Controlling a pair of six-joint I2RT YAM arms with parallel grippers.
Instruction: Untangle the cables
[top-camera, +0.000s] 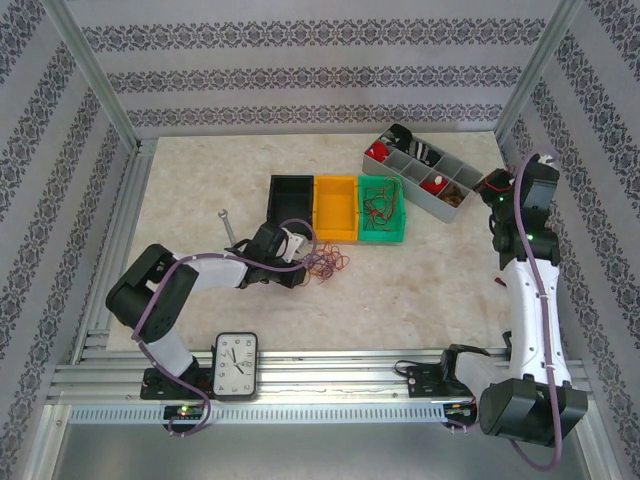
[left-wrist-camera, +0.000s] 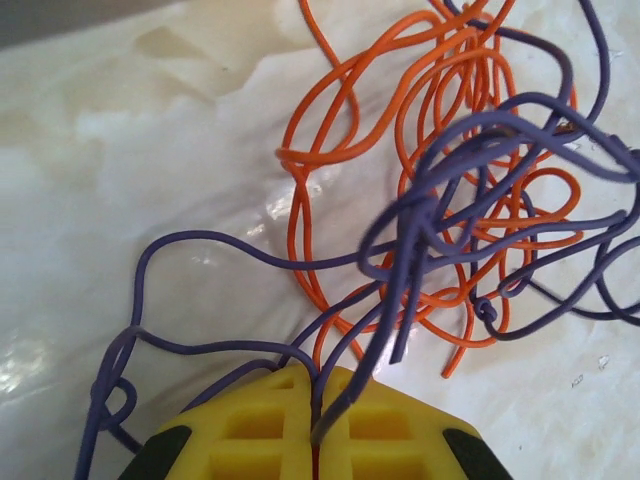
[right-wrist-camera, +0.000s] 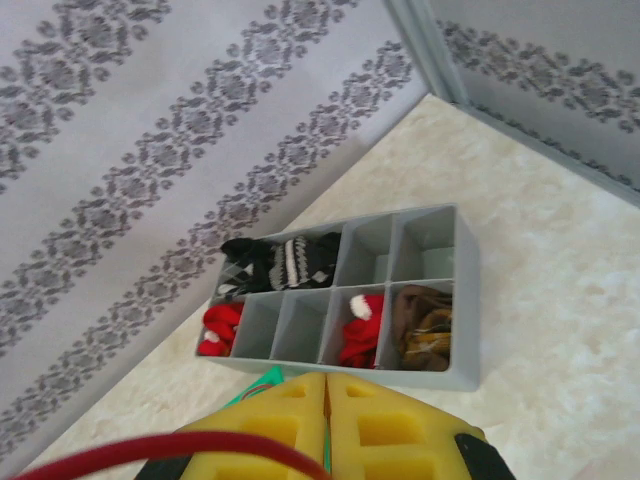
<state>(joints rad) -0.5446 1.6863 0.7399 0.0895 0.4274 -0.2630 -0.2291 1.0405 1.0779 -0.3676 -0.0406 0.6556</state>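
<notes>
On the desk (top-camera: 420, 290), the tangle of cables (top-camera: 328, 264) is spread just ahead of the left hand (left-wrist-camera: 318, 405), well apart from the closed right hand (right-wrist-camera: 326, 400) held near the grey tray (right-wrist-camera: 465, 300). A purple cable (left-wrist-camera: 400, 290) is pinched between the left hand's pressed-together fingers and runs forward into the orange loops (left-wrist-camera: 330, 150).

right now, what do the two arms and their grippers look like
The left arm and right arm are built alike: white links between black joint housings, with a lilac cable looping along the outside. The left gripper and right gripper each have two yellow fingers with rectangular cut-outs on black bases.
</notes>
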